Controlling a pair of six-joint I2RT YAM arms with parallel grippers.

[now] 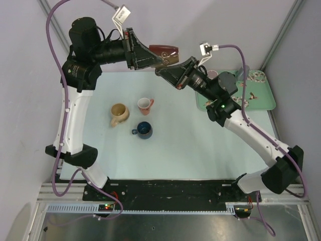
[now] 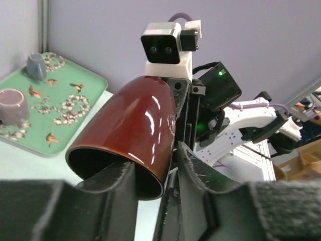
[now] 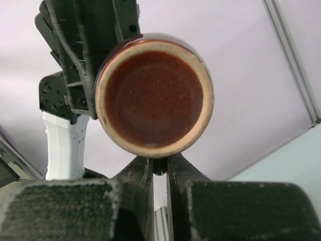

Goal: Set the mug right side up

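Observation:
A glossy dark red mug [image 1: 165, 51] is held in the air above the far edge of the table, lying on its side. My left gripper [image 1: 159, 60] is closing on its wall, one finger inside the mouth and one outside, as the left wrist view shows on the mug [image 2: 130, 125] and gripper [image 2: 158, 165]. My right gripper [image 1: 171, 68] meets it from the right. In the right wrist view the mug's unglazed base [image 3: 153, 98] faces the camera, and the right gripper [image 3: 159, 163] is nearly closed on a dark piece under the mug, seemingly its handle.
A tan mug [image 1: 119, 114], a pink mug [image 1: 145, 105] and a dark blue mug [image 1: 144, 130] stand on the table at centre left. A green patterned tray [image 1: 263, 100] at the right holds a grey cup [image 2: 36, 65] and a mauve mug [image 2: 12, 105].

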